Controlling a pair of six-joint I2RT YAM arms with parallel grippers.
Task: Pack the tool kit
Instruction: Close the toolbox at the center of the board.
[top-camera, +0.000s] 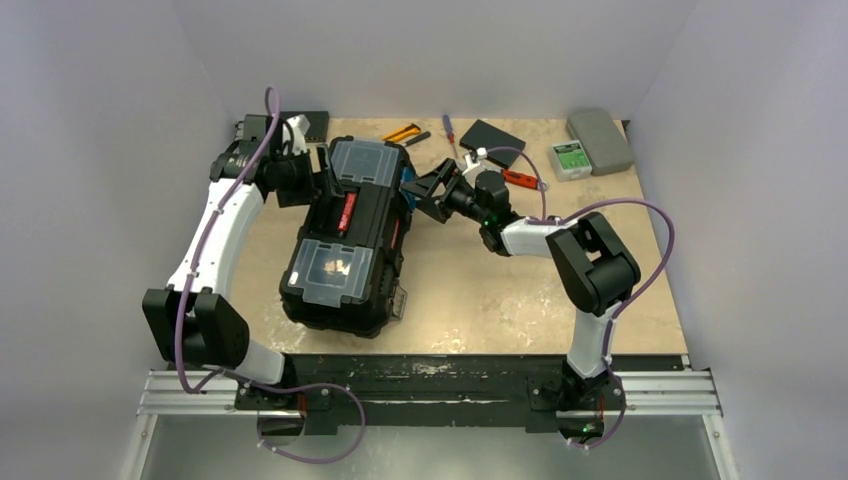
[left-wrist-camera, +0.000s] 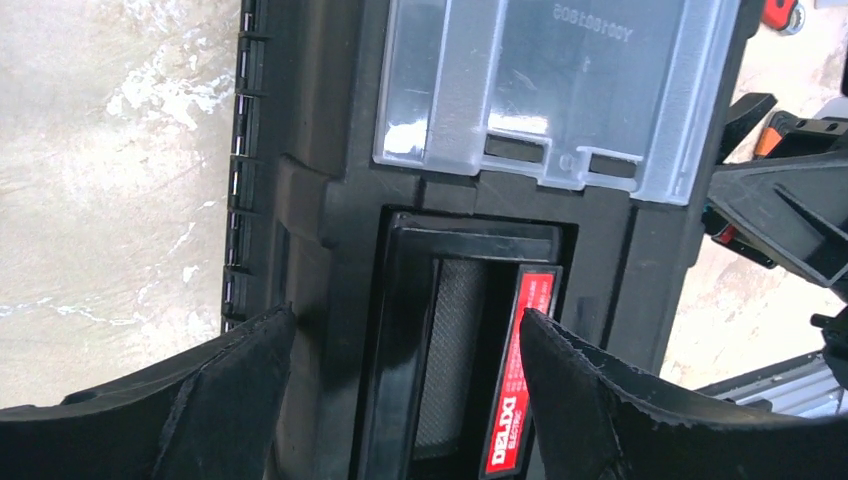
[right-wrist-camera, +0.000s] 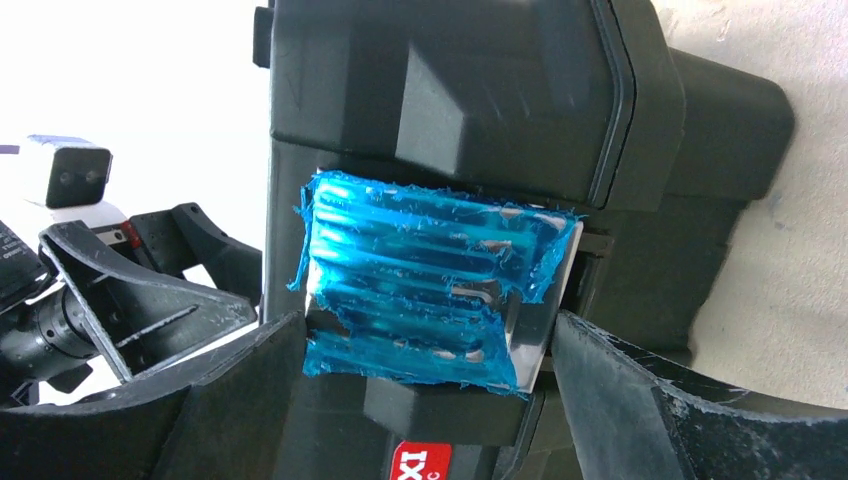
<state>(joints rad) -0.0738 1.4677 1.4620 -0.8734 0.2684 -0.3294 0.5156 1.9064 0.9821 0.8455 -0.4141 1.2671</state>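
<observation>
The tool kit (top-camera: 345, 235), a large black toolbox, lies closed on the table with two clear-lidded compartments on top. My left gripper (top-camera: 322, 180) hovers over its middle. In the left wrist view that gripper (left-wrist-camera: 405, 315) is open, its fingers straddling the red-labelled top handle (left-wrist-camera: 455, 340) below a clear lid (left-wrist-camera: 560, 90). My right gripper (top-camera: 415, 190) is at the box's right side. In the right wrist view it (right-wrist-camera: 428, 325) stands open, with one finger on either side of a metal latch covered in blue film (right-wrist-camera: 430, 280). Neither gripper holds anything.
Loose tools lie behind the box: a yellow-and-black tool (top-camera: 403, 132), a screwdriver (top-camera: 449, 128) and a red-handled tool (top-camera: 520, 178). A flat black box (top-camera: 492, 135), a green-and-white packet (top-camera: 570, 160) and a grey case (top-camera: 600, 140) sit at the back right.
</observation>
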